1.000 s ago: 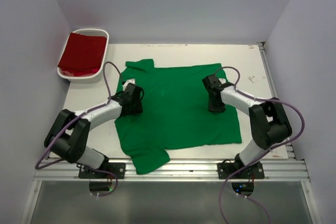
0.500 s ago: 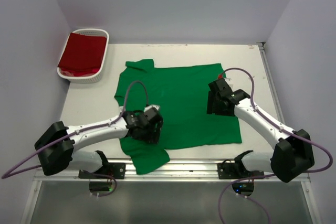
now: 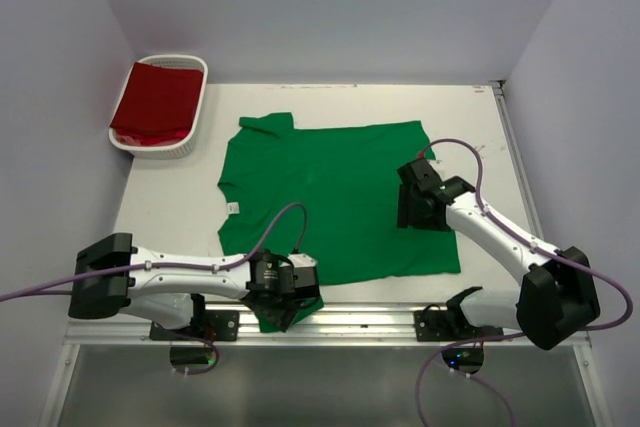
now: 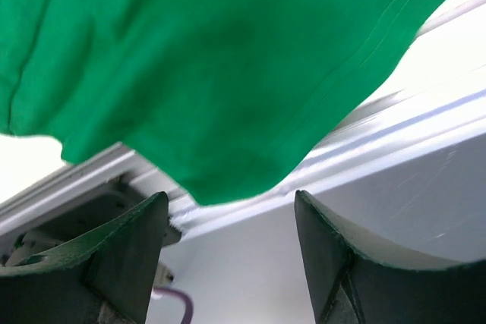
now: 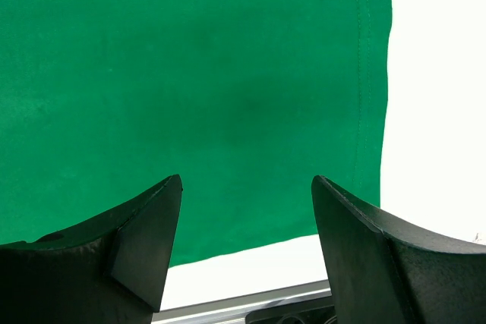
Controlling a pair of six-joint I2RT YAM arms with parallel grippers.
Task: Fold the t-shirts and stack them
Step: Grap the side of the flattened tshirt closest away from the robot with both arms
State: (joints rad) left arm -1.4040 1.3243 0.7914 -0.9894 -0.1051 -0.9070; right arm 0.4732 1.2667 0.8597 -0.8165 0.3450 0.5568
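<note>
The green t-shirt lies spread flat on the table, neck to the left, with its small white label showing. Its near sleeve hangs over the table's front edge. My left gripper hovers at that sleeve, open, with nothing between its fingers. My right gripper stands open just above the shirt's right part, near the hem, holding nothing. The dark red t-shirt sits in the white basket at the back left.
The aluminium rail runs along the table's front edge, right under the left gripper. Bare white table shows to the right of the green shirt and at its left. Walls close in on both sides.
Both grippers have opened and let go of the cloth. The left arm swung from the shirt's left side down to the near sleeve at the front edge. The right gripper shifted slightly nearer.
</note>
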